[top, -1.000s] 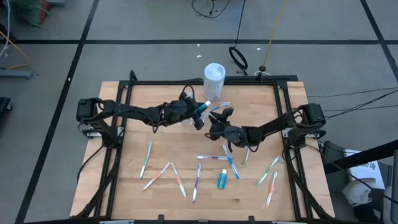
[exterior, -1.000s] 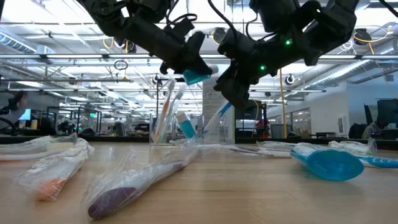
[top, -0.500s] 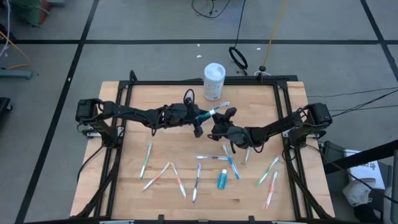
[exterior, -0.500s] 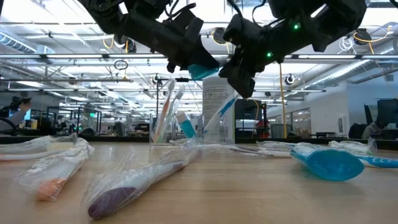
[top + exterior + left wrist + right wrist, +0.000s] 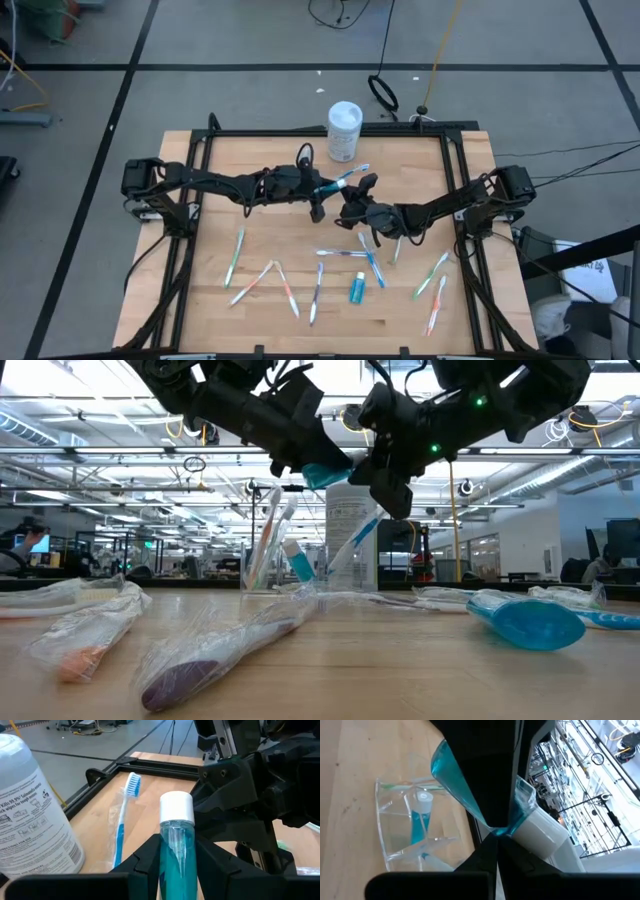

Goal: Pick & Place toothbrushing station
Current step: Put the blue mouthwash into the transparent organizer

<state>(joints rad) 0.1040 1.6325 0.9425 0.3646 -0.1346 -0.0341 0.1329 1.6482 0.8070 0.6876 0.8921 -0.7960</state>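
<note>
So your table (image 5: 200, 300) is the big wooden thing, with a white tub (image 5: 344, 130) standing at its far edge. Both arms meet over the middle of the far half. Your left gripper (image 5: 318, 192) is grasping a teal bottle up in the air: in the left wrist view the bottle sits squarely between its two fingers (image 5: 145, 862) with the white cap pointing away from the wrist. Your right gripper (image 5: 347, 205) sits right at the other end of that same bottle, clenched tight. The right wrist view shows the white-capped end of the bottle at its fingertips, though the contact itself is dark and hard to make out. From the low view the two grippers are nearly touching, bottle between them, well above the wood.

Below them, near the tub, sits the small clear cup (image 5: 410, 832) with another teal bottle standing in it, cap up. A blue toothbrush (image 5: 125, 820) lies on the wood just beside the tub. Other wrapped toothbrushes (image 5: 285, 285) and one more teal bottle (image 5: 357, 288) are scattered over the near half of the table, well apart from both grippers.
</note>
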